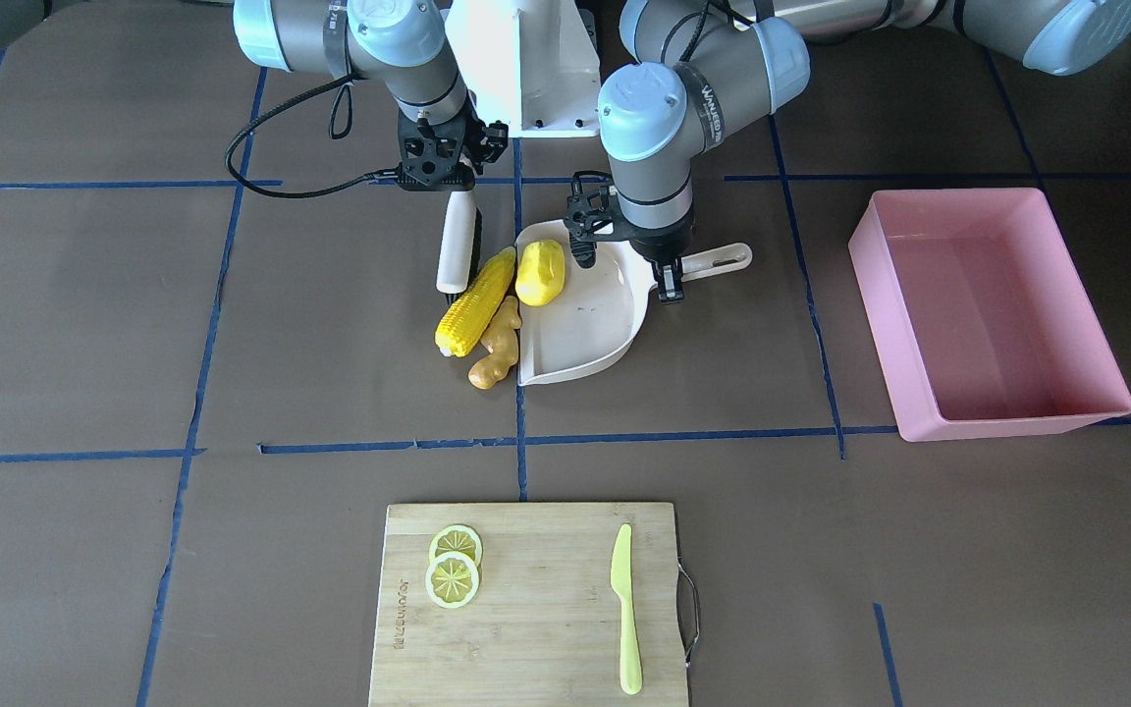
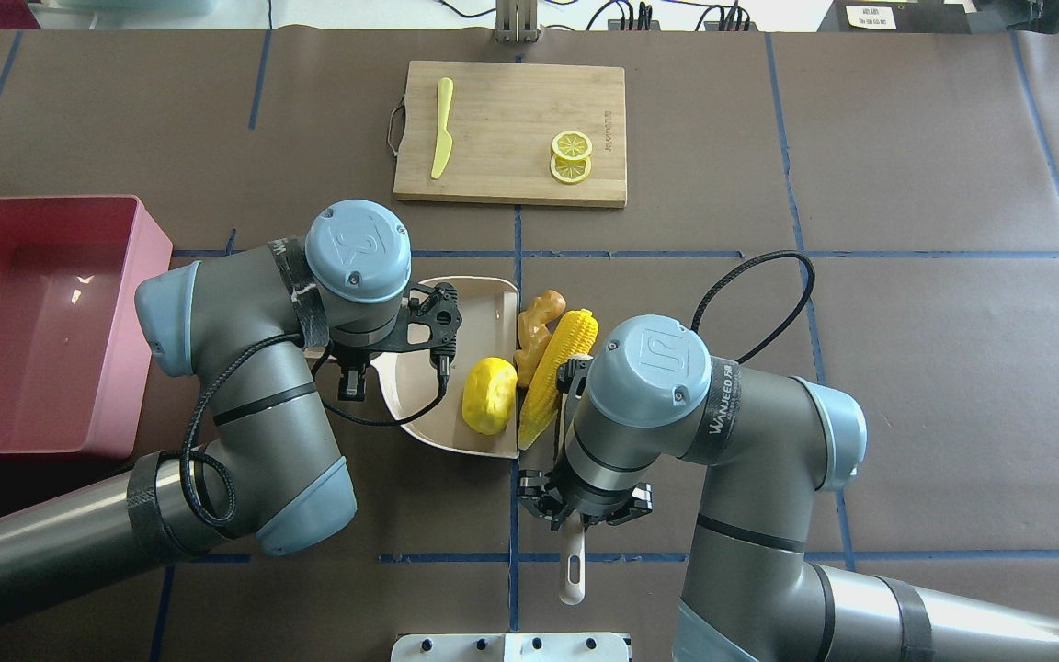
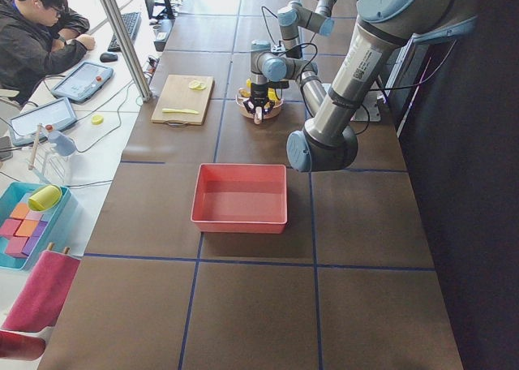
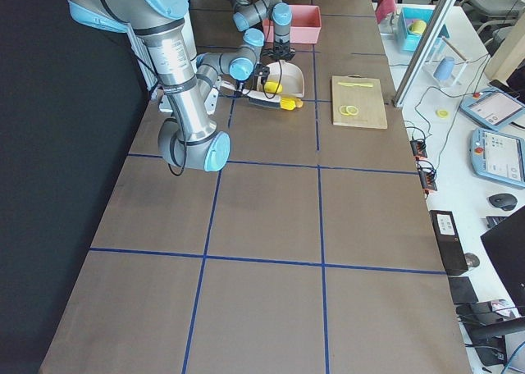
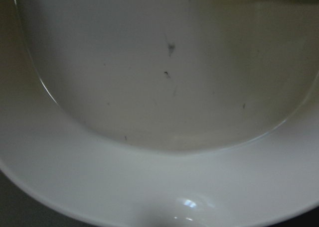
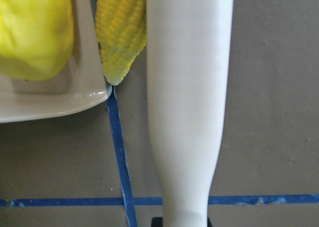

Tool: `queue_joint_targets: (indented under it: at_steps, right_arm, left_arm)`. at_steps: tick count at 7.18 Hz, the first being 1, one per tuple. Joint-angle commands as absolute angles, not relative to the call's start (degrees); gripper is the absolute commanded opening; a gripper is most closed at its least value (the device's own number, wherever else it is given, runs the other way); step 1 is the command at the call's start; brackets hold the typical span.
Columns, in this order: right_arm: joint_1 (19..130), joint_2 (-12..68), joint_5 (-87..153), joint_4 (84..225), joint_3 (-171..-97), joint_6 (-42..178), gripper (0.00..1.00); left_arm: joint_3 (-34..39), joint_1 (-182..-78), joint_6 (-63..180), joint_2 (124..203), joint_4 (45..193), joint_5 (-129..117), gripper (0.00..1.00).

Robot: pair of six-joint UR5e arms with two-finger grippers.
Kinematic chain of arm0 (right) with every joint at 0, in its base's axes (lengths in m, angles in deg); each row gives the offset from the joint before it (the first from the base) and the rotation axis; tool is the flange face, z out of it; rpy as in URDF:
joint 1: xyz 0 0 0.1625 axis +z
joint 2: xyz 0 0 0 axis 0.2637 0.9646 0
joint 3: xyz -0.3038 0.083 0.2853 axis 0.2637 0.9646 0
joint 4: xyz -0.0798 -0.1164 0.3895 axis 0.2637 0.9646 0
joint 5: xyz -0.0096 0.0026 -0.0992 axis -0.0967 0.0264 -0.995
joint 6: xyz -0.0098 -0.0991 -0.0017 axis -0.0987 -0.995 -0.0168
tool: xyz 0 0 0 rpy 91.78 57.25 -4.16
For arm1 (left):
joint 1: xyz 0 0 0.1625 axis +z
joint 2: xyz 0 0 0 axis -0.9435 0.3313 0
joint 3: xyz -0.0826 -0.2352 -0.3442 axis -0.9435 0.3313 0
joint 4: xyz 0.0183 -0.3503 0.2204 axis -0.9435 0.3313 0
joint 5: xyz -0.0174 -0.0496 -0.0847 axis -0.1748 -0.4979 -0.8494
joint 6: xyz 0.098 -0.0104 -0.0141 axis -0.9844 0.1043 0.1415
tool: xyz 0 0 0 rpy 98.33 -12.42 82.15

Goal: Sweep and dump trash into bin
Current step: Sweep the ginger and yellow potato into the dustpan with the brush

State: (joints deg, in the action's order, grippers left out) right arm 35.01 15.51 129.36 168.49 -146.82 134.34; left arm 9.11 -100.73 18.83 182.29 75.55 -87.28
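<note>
Clamping the right gripper (image 1: 456, 187) shut on a white tool (image 1: 457, 245) just beside the corn cob (image 1: 477, 302), and closing the left gripper (image 1: 669, 280) on the dustpan (image 1: 590, 334) handle. Cradling the yellow lump (image 1: 539, 272) inside the pan, with cob and ginger root (image 1: 497, 346) lying at its lip, well apart from the pink bin (image 1: 1017, 422). Probably dealing with light, hard, roll-prone toys: pushing broadside, not pinching. Showing the tool's working end from the front and the right; hiding it overhead beneath the arm.

Two grey tubular arms (image 2: 244, 395) with pale-blue joint caps (image 2: 357, 241), black cables (image 2: 759, 257), white WANJEED lettering (image 2: 723, 405).
</note>
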Motion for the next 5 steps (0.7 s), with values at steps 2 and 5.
queue_joint_targets:
  at_steps: [2,5]
  right_arm:
    - [33.8,11.5,129.1,167.9,-141.5,135.3,0.0]
    - [34.1,11.5,129.3,167.9,-143.1,135.1,0.0]
  left_arm:
    - [9.0,-100.7,18.8,182.2,75.6,-87.3,0.0]
    - [9.0,-100.7,19.7,182.2,75.6,-87.3,0.0]
